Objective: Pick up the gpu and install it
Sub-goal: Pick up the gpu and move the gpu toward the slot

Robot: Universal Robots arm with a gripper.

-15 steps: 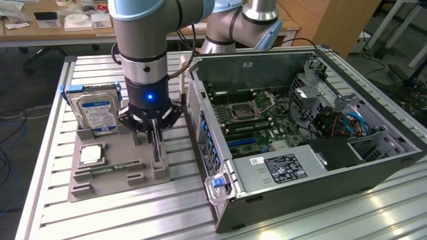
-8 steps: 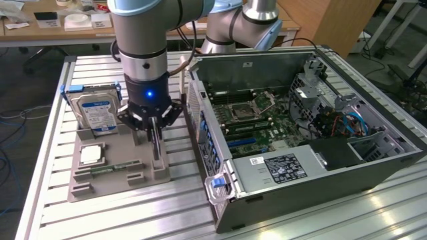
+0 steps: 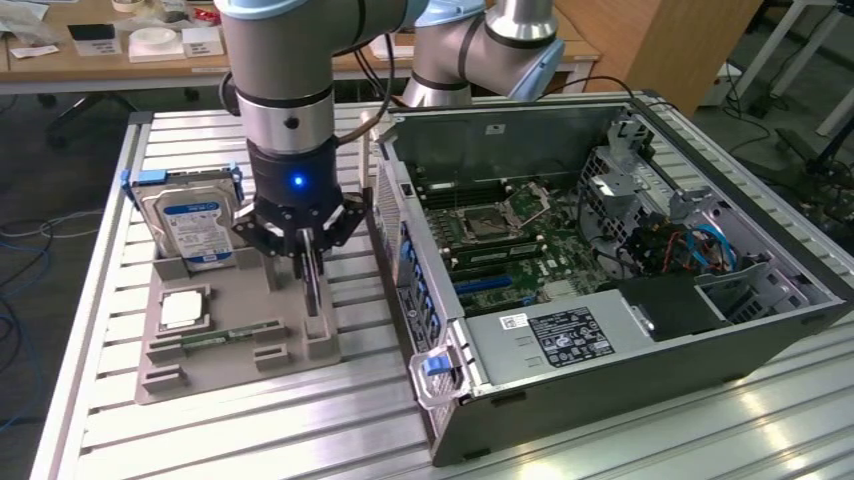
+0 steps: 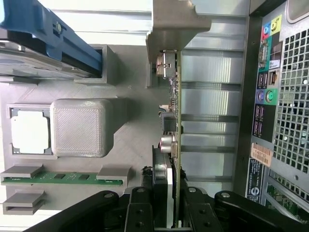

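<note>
My black gripper point(image 3: 310, 265) pinches the thin green circuit-board gpu point(image 3: 312, 298), which stands edge-on in the grey plastic parts holder point(image 3: 227, 365), left-centre of the exterior view. Risk, as I judge it: a tilted lift jams the card in its slot or twists it loose. Writing on the white-and-black power-supply label point(image 3: 567, 335) and the blue-white hard-drive label point(image 3: 196, 225) is too small to read.

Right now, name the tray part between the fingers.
The gpu, standing on edge; the hard drive, processor chip and memory stick sit clear of the fingers.

One gpu point(image 3: 312, 287), one hard drive point(image 3: 191, 225), one memory stick point(image 3: 220, 336), one processor chip point(image 3: 180, 309), one open computer case point(image 3: 607, 360).
</note>
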